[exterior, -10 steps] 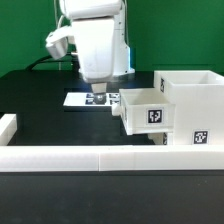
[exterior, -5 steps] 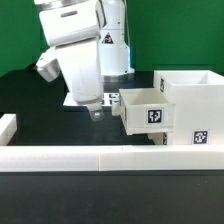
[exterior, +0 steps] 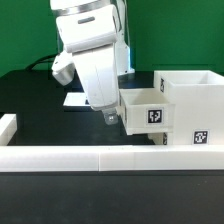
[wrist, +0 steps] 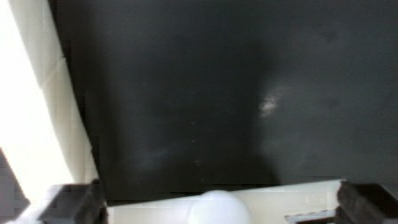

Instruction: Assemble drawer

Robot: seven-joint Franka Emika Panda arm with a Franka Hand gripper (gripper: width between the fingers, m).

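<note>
I see the white two-finger gripper (exterior: 109, 115) tilted just beside the small white plastic tray (exterior: 143, 112), which sits half inside the tall white open-fronted casing (exterior: 190, 108) near the black bench's front edge at the exterior view's right. Its fingers are parted wide.

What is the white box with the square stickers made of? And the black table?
The box casing looks like white plastic: smooth, evenly coloured walls with a slight sheen, though the picture can't confirm it. The table looks like a matte black board or mat; the wrist view shows only a faint, dull glare.
</note>
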